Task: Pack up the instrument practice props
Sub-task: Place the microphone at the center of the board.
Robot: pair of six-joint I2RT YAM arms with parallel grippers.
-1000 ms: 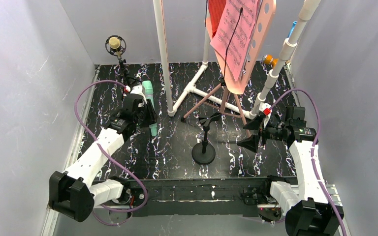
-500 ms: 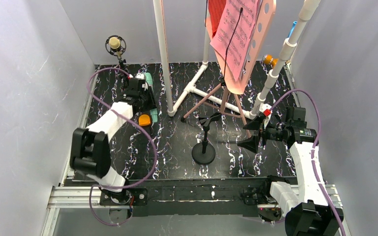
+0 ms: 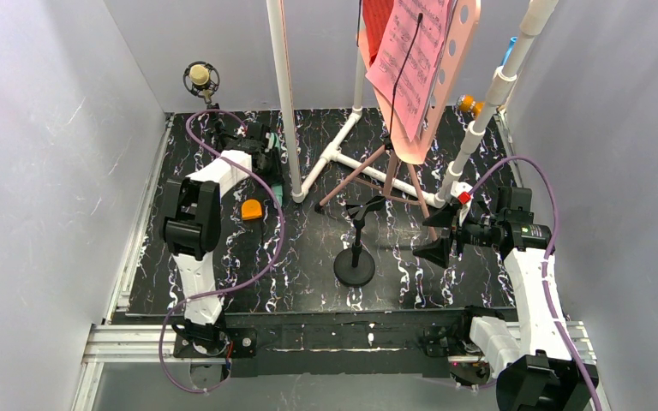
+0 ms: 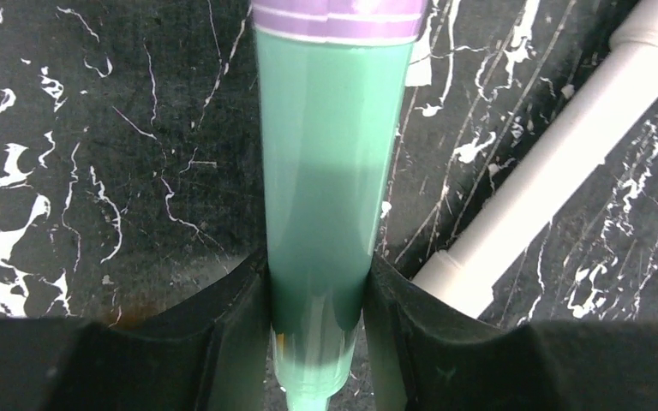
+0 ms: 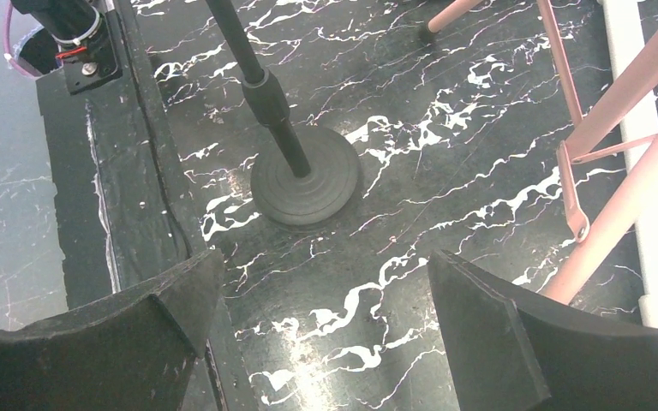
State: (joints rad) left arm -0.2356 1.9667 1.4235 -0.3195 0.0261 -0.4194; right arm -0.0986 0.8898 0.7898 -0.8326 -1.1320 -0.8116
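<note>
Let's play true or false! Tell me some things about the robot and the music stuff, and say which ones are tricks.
1. The left tool is squeezing a mint-green microphone. True.
2. The right tool is holding the black stand. False: it is wide open with nothing in it, and the stand is standing apart from it.
3. The pink sheet music lies flat on the table. False: it is up on the pink music stand.
4. A small orange thing lies on the table. True.
</note>
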